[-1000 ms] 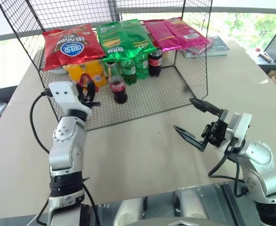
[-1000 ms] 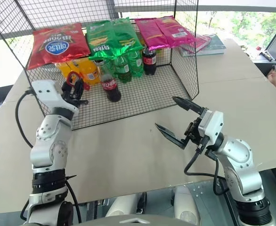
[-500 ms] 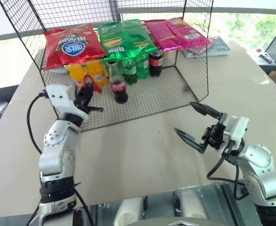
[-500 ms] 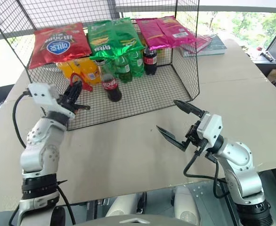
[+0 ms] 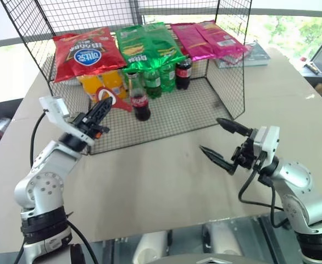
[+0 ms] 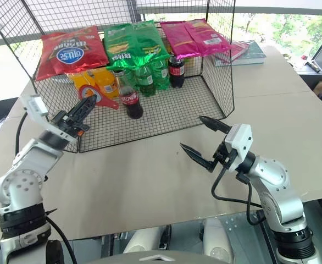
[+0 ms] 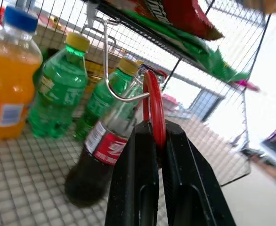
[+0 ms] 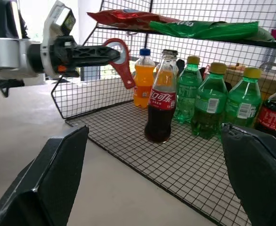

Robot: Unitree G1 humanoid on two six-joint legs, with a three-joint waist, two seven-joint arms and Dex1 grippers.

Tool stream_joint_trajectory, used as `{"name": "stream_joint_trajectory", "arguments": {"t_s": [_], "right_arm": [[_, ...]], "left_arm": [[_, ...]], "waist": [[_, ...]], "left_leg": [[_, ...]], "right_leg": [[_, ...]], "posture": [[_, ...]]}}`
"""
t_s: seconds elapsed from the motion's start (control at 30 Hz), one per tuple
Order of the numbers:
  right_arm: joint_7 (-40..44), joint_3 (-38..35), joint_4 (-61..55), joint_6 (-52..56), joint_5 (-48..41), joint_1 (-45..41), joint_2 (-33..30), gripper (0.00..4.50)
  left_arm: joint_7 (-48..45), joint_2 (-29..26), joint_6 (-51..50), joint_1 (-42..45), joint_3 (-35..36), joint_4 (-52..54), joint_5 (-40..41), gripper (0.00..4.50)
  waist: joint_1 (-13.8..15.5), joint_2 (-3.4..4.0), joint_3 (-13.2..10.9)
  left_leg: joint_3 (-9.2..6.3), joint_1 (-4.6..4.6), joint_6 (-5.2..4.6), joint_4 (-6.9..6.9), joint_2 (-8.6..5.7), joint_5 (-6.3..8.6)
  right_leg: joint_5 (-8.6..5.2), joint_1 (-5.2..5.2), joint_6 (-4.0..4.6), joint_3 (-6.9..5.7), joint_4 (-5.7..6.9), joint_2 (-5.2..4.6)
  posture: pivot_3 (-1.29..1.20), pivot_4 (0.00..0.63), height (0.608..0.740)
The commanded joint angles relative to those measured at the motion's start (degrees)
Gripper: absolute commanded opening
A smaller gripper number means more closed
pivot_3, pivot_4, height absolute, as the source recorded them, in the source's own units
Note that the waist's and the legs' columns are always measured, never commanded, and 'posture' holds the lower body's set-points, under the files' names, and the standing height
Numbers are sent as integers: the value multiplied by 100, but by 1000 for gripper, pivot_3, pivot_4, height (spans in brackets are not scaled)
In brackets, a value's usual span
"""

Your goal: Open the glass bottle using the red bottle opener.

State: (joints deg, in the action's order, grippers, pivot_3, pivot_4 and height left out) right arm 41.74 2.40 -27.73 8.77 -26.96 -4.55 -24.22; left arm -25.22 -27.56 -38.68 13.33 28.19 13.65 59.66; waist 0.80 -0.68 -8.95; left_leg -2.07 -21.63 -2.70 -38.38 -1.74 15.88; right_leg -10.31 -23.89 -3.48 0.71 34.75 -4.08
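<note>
Currently:
Right gripper: lower right of frame, black fingers spread wide, empty; reaching in, it could knock the bottle over.
Left gripper: mid-left, clamped on the flat red bottle opener; a thin edge grip may let it twist.
Small clear glass cola bottle: upright on the wire shelf floor, unsteadied, green plastic bottles close behind.

My left pincer has rolled over and drawn back from the wire rack, my forearm dropping lower and further out to my left. It has clamped fully onto the flat red bottle opener; a second ago the opener's loop stood upright between my fingers, and it now juts past the fingertips, its handle slanting towards the small clear glass cola bottle just beyond.
</note>
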Motion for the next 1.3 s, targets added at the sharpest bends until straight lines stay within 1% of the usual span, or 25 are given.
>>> {"name": "stream_joint_trajectory", "arguments": {"t_s": [0.03, 0.1, 0.23, 0.3, 0.53, 0.77, 0.87, 1.0, 1.1, 1.2, 1.27, 1.3], "right_arm": [[-172, 89, -357, 325, 12, -137, -76, 4500], [-181, 215, -424, 378, 197, -171, -165, 4500], [-443, 342, -546, 532, 653, -208, -294, 4500], [-409, 376, -492, 483, 684, -243, -285, 4500], [-351, 398, -469, 475, 718, -257, -259, 4500], [-360, 418, -462, 480, 767, -225, -245, 4500], [-336, 421, -457, 516, 702, -228, -221, 4500], [-147, 413, -442, 762, 348, -289, -231, 4500], [-88, 392, -423, 846, 255, -328, -245, 4500], [-50, 403, -376, 887, 221, -374, -237, 4500], [-46, 404, -352, 957, 134, -417, -189, 4500], [-28, 409, -341, 1078, -21, -472, -144, 4500]], "left_arm": [[-107, -137, -317, -134, -67, 358, 378, 93], [-20, -148, -290, -65, -57, 279, 369, 93], [360, -113, -434, 229, 44, 95, 644, 93], [614, -135, -395, 400, -11, -41, 415, 93], [1041, -105, -395, 684, 62, -164, 492, 93], [1168, -113, -324, 844, 98, -213, 501, 93], [972, -124, -438, 684, 138, -29, 787, 93], [643, -180, -660, 267, 184, 287, 1290, 93], [340, -252, -614, -73, 116, 543, 1258, 93], [317, -199, -552, -151, 98, 641, 1337, 93], [327, -167, -601, -177, 82, 717, 1526, 93], [310, -158, -678, -234, 69, 802, 1743, 93]], "waist": [[-2, 0, 0], [-3, 0, 0], [6, 0, 0], [1, -1, 0], [-17, -1, -1], [-15, -2, -1], [-15, -2, -1], [-41, -2, -1], [-49, -1, -1], [-29, -2, -1], [-14, -2, -1], [-14, -2, -1]], "left_leg": [[0, -1, 2, 0, 0, 0], [3, -1, 5, 1, -3, 1], [0, -5, 9, 1, -4, 4], [0, -5, 10, 1, -5, 4], [0, -1, 10, 1, -3, 3], [0, -2, 10, 0, -4, 3], [1, -2, 11, 0, -4, 3], [3, -3, 11, 1, -2, 4], [3, -3, 11, 1, -1, 4], [3, -3, 11, 1, -1, 4], [3, -3, 11, 0, -1, 4], [3, -3, 11, 0, -1, 4]], "right_leg": [[0, 0, 0, 1, -1, 0], [-1, 0, -1, 3, -4, 0], [-4, -2, -4, 1, -8, 0], [-4, -2, -5, 2, -9, 0], [-4, -4, -5, 2, 2, 4], [-3, -5, -5, 2, 2, 4], [-3, -5, -5, 2, 2, 3], [-4, -9, -5, 5, 2, 3], [-4, -10, -4, 6, 2, 3], [-9, -10, 5, 5, 4, 3], [-9, -10, 5, 5, 4, 3], [-9, -9, 5, 5, 4, 3]], "posture": [[0, 150, 740], [0, 150, 740], [0, 150, 740], [0, 150, 740], [0, 150, 740], [0, 150, 740], [0, 150, 740], [0, 150, 740], [0, 150, 740], [0, 150, 740], [0, 150, 740], [0, 150, 740]]}}
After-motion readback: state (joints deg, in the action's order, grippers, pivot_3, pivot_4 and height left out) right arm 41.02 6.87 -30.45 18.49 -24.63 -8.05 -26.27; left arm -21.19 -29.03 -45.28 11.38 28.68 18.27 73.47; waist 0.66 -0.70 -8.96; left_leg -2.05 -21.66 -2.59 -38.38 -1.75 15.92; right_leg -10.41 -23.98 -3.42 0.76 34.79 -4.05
